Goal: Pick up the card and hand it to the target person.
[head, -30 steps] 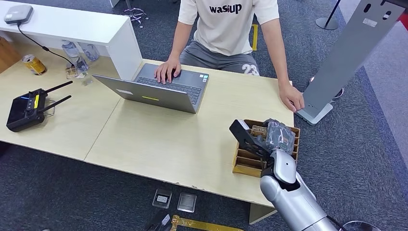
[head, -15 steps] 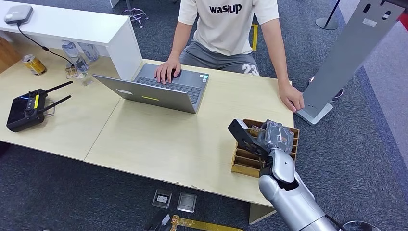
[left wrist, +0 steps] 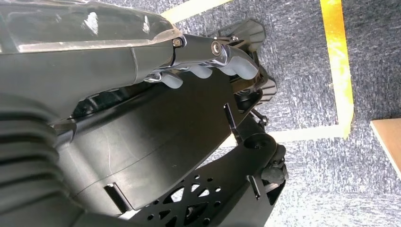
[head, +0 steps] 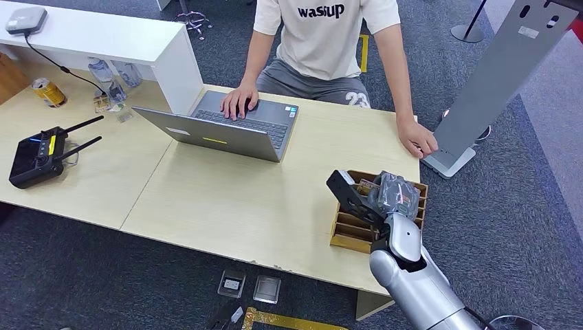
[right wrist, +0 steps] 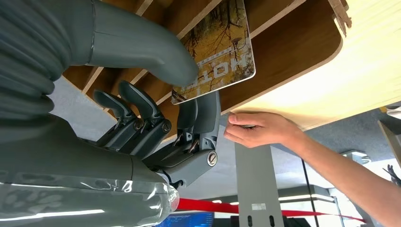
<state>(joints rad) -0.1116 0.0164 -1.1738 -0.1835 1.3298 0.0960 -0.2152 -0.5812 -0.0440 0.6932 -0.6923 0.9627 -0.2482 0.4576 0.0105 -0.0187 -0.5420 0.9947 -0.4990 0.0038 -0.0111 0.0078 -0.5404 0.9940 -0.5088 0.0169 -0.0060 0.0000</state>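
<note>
Right hand (head: 382,194) sits over the wooden slotted card holder (head: 352,232) at the desk's (head: 227,199) near right corner, thumb and fingers pinching the card (right wrist: 218,53), which looks partly seated in its slot. Beyond, the person's hand (head: 417,141) rests on the desk edge.

Left hand (left wrist: 208,66) hangs with fingers curled, holding nothing.

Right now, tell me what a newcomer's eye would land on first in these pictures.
The robot's silver-armed right hand reaches into the slotted wooden card holder at the desk's near right corner, thumb and fingers pinching a yellow-brown printed card that stands in a slot. Across the pale wooden desk, a person in a white T-shirt rests one hand on an open grey laptop.
</note>
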